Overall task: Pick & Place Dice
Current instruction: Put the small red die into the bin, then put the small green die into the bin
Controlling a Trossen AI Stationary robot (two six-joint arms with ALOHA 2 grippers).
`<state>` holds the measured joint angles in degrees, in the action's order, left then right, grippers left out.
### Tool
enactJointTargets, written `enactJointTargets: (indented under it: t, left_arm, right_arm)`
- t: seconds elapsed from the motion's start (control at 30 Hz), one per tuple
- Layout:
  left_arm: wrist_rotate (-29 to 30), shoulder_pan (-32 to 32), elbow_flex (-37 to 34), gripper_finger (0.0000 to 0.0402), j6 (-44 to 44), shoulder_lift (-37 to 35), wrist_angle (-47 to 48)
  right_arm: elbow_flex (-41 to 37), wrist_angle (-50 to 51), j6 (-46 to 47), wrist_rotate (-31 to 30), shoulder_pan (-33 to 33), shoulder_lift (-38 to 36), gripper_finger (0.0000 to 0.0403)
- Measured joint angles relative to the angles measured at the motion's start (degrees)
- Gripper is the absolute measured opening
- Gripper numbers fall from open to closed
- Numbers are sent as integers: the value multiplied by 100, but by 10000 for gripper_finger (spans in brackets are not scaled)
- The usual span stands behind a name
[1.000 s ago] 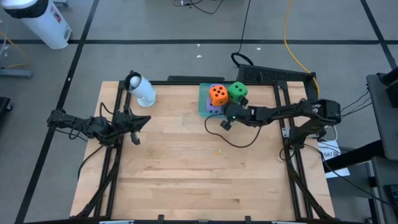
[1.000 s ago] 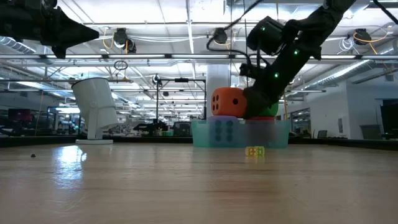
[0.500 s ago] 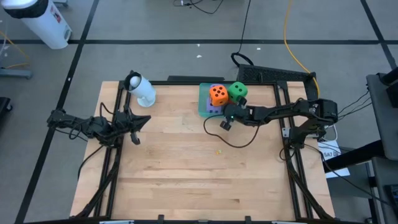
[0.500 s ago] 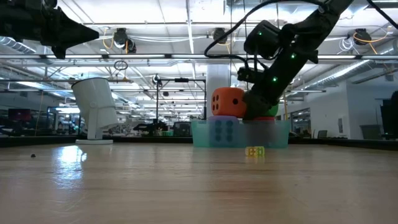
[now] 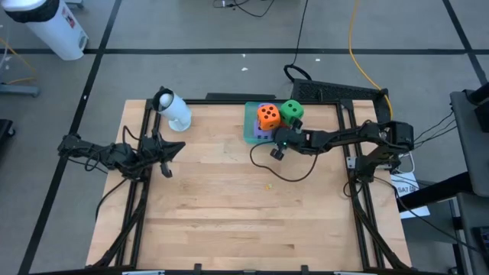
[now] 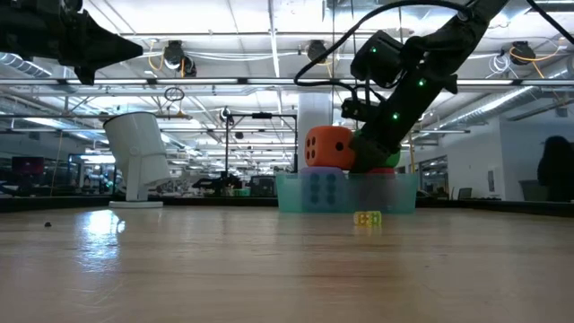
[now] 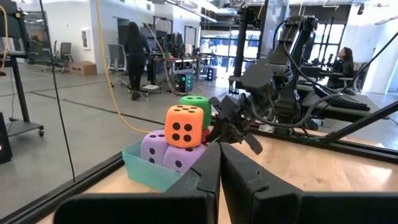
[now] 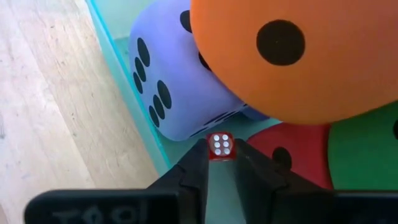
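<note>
Right end effector [image 8: 221,163] pinches a tiny red die [image 8: 221,147] above the teal tray [image 8: 124,68], seemingly beside its dice [image 8: 298,56]

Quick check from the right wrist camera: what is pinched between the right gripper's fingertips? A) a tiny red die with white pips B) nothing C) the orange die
A: the right gripper is shut on a tiny red die, held over the teal tray beside the big dice.
</note>
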<state>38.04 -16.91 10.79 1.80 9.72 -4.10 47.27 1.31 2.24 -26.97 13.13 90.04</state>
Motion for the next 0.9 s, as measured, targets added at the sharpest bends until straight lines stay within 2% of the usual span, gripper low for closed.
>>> enactJointTargets:
  t: [0.27,0.43,0.63,0.9]
  left_arm:
    - [0,0,0,19,44,0,0]
    - [0,0,0,19,-14,0,0]
    - [0,0,0,19,-57,2,0]
    - [-35,0,0,19,-6,2,7]
  right_arm:
    - [-2,22,128,-23,-12,0,127]
    - [-7,18,-29,3,-19,-44,150]
    - [-28,117,-37,80,-270,-401,145]
    - [-52,400,224,-17,-1023,-1474,120]
